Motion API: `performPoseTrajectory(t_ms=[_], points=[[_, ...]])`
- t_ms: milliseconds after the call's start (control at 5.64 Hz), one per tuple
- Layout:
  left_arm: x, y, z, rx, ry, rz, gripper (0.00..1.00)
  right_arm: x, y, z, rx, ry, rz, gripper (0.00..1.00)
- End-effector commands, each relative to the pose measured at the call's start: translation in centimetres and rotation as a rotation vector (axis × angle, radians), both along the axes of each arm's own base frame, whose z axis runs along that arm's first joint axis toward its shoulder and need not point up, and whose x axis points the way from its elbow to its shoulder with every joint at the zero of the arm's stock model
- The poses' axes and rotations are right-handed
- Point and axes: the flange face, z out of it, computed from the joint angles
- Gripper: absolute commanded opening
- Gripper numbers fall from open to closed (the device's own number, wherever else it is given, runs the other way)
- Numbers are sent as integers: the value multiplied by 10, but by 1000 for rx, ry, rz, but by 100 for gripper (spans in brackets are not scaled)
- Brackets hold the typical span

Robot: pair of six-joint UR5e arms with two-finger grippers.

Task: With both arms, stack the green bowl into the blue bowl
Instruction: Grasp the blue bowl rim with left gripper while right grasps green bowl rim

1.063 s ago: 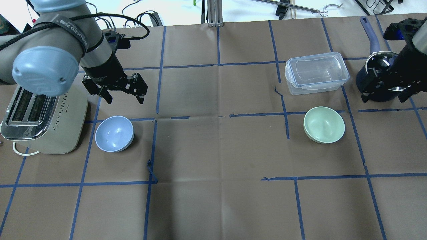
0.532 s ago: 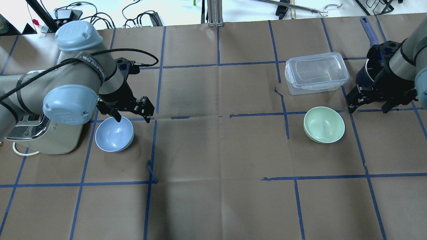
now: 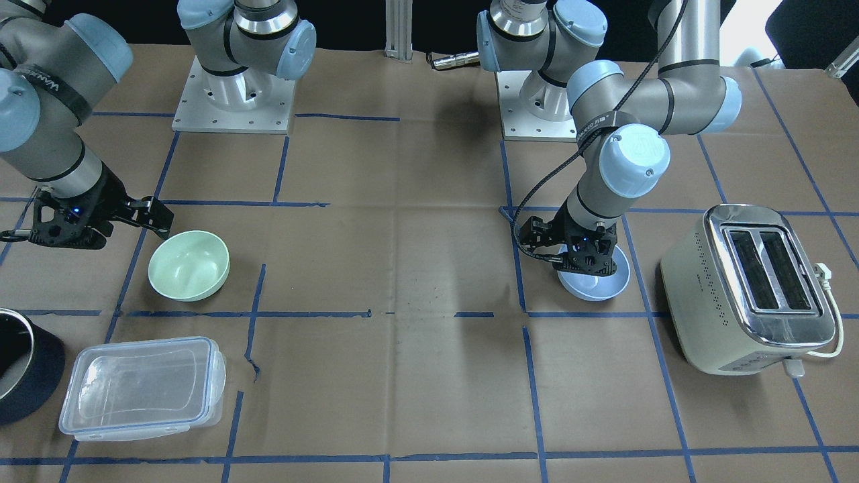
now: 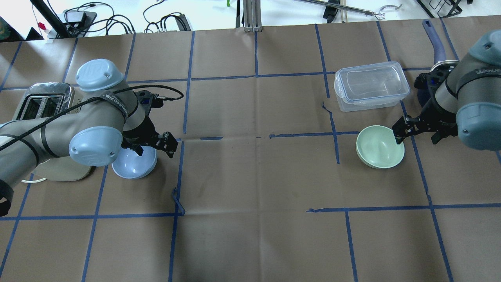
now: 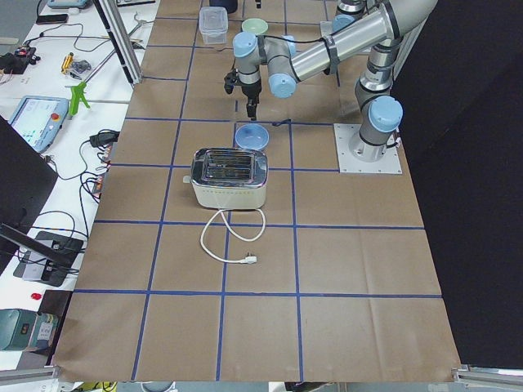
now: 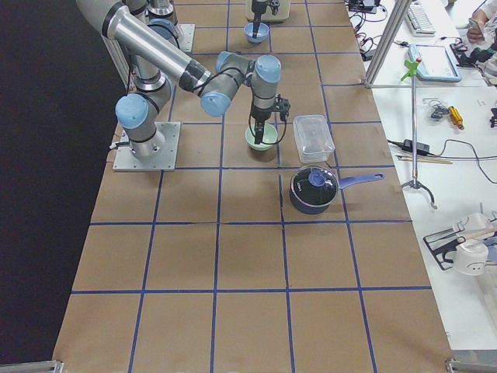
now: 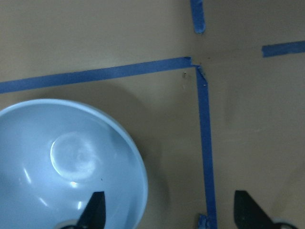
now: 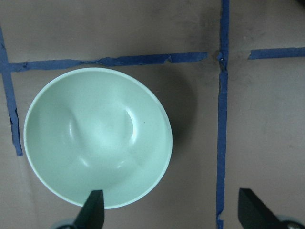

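Left fingers [image 7: 95, 211] spread above blue bowl [image 7: 66, 162] rim; right fingers [image 8: 94, 210] likewise, green bowl [image 8: 95, 138].

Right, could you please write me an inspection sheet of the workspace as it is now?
Surface: table covered in brown paper with a blue tape grid; tape lifting in places.
Job's things: green bowl and blue bowl both upright, empty, far apart; not stacked.
Clutter: toaster beside the blue bowl; clear lidded container and dark saucepan near the green bowl.
Grippers: left gripper jaws open, above the blue bowl's rim; right gripper jaws open, above the green bowl's rim.
Cables: toaster cord loose on the table; black cable looped on the left arm.
Surroundings: side benches with tools and cables.
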Motion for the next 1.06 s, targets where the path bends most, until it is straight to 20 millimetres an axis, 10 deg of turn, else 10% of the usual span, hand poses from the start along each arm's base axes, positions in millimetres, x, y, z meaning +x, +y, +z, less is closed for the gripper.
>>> performPoseTrajectory(t_ms=[0, 177, 354, 886], points=[[2, -5, -27, 21, 0, 6, 79, -3, -7, -45, 24, -11, 1, 100], [2, -5, -31, 30, -3, 16, 32, 3, 7, -66, 10, -6, 5, 100], [3, -6, -29, 26, -7, 31, 7, 7, 17, -74, 2, -2, 13, 100], [-5, -9, -12, 0, -77, 24, 0, 6, 14, -71, -19, 5, 9, 93]])
